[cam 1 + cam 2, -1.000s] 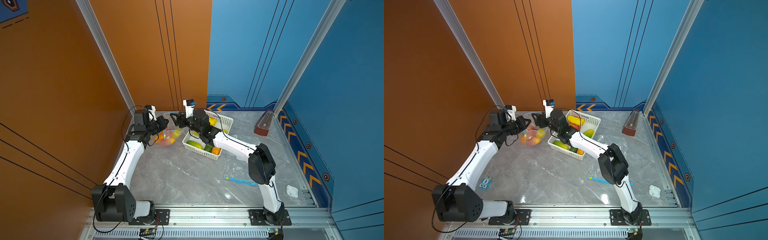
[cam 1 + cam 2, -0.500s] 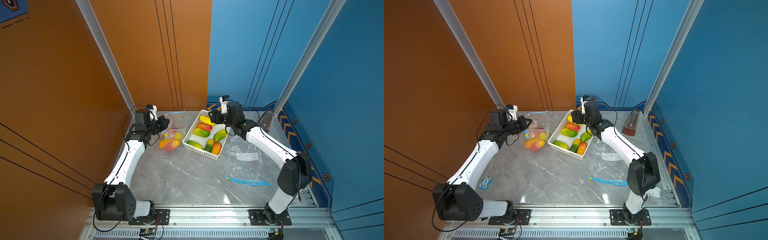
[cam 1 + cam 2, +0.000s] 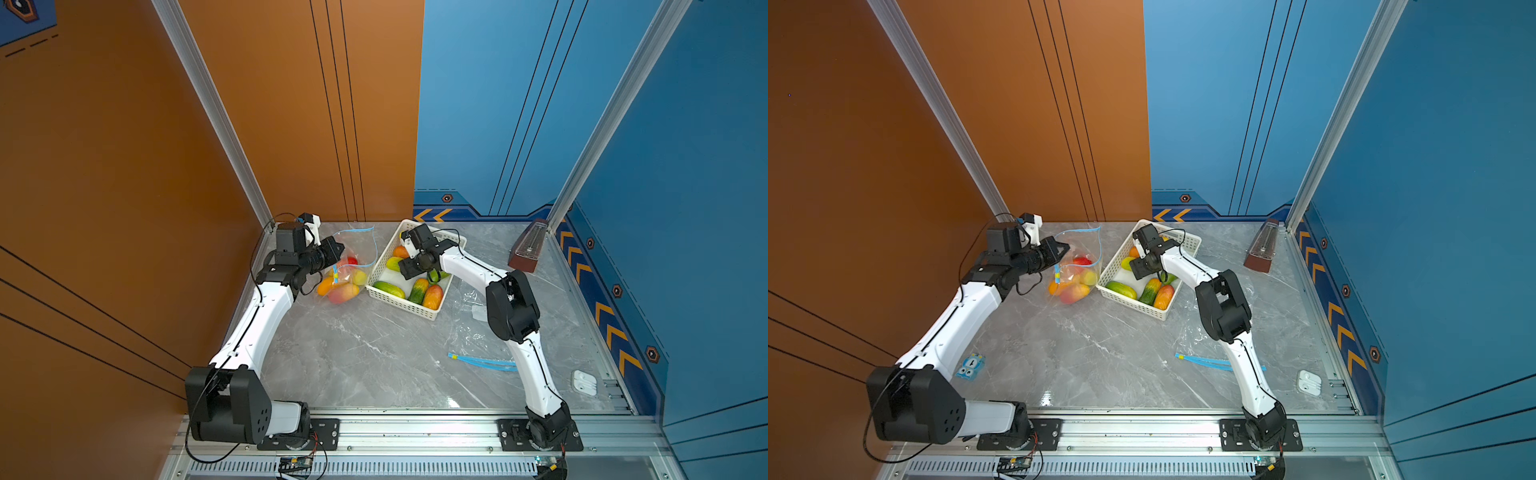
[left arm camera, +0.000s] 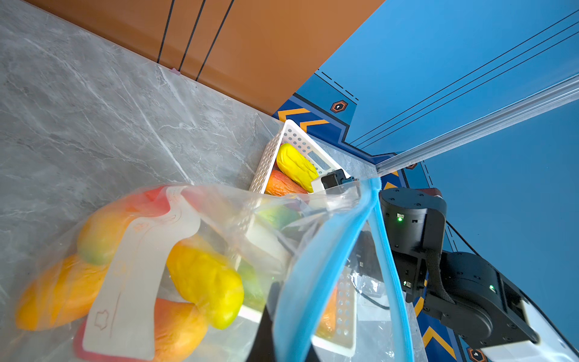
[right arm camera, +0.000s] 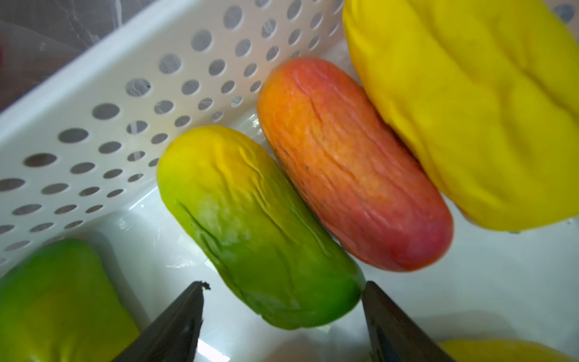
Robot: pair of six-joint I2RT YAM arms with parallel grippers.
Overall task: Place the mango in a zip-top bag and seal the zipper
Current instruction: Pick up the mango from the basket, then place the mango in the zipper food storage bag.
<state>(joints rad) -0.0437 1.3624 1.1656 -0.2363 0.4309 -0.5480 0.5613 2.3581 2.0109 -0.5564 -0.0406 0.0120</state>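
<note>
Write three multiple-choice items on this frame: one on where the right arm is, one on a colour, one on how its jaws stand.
1. Where is the right gripper?
A. raised high, clear of everything
B. over the white basket
C. folded back at its base

2. What colour is the zip strip on the bag held by the left gripper?
A. red
B. blue
C. green

3. How do the right gripper's jaws stand?
A. shut on nothing
B. shut on a red mango
C. open, either side of a yellow-green mango

Answers:
1 B: both top views show it reaching down over the basket.
2 B: the left wrist view shows a blue strip along the bag's mouth.
3 C: the right wrist view shows the tips apart with that mango between them.
</note>
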